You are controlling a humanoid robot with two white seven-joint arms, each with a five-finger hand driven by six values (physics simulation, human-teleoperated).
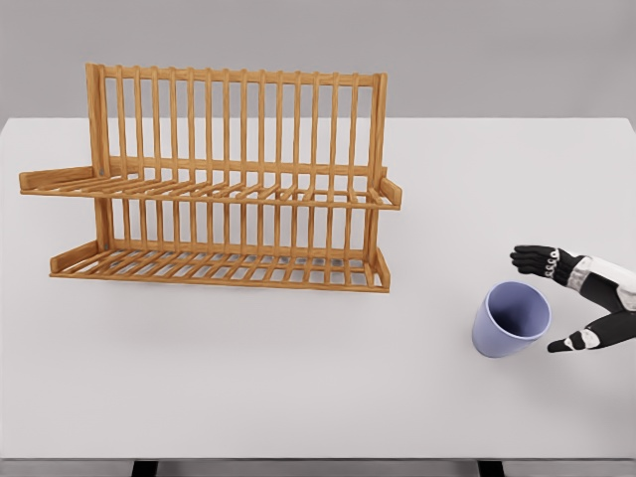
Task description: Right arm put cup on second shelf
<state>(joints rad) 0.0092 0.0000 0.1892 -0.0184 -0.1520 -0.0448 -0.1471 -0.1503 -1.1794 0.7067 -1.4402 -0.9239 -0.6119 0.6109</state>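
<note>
Nearest the camera runs the front edge of the wide white table [248,397], a flat pale surface that fills most of the head view and ends against a plain grey backdrop. Toward its right side stands the lavender-blue plastic cup [511,319], upright with its open mouth tipped slightly toward the viewer, so that the inside wall shows. It rests on the table top, well apart from the rack and on neither of its shelves.

Just beside the cup, on its right, is the right hand [581,298], black-fingered with white and grey segments, its arm entering from the right edge of the picture. Its fingers are spread apart: one group [534,260] reaches leftward above and behind the cup's rim, while a single digit points left lower down, near the cup's base on the right. The cup sits at the mouth of this gap, and whether any finger touches it cannot be told; the hand grips nothing.

On the left half of the table stands the two-tier wooden dish rack [229,179], made of honey-coloured slats with a tall slatted back. Its lower shelf [219,266] lies on the table, and its upper shelf [209,189] juts forward above it, with short side rails at both ends. Both shelves hold nothing
</note>
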